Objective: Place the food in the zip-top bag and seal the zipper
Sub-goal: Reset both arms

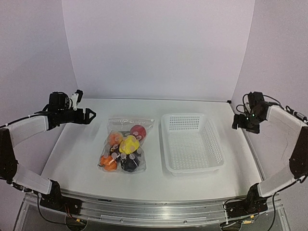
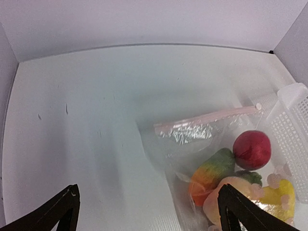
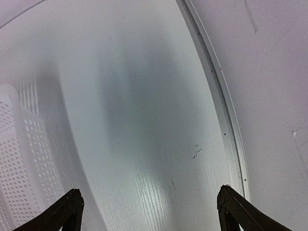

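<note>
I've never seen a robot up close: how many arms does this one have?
2. The left arm is on the left, beside the zip-top bag. The right arm is on the far right, past the white basket. No others show.

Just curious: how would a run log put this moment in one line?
food in zip-top bag | zipper: seal unclear | left end effector open | right end effector open

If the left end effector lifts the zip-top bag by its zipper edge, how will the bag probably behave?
The zip-top bag will probably sag and fold, since its clear film looks thin and wrinkled below the zipper. The food fills it, so it may hang bottom-heavy. The round pieces could roll and shift inside.
</note>
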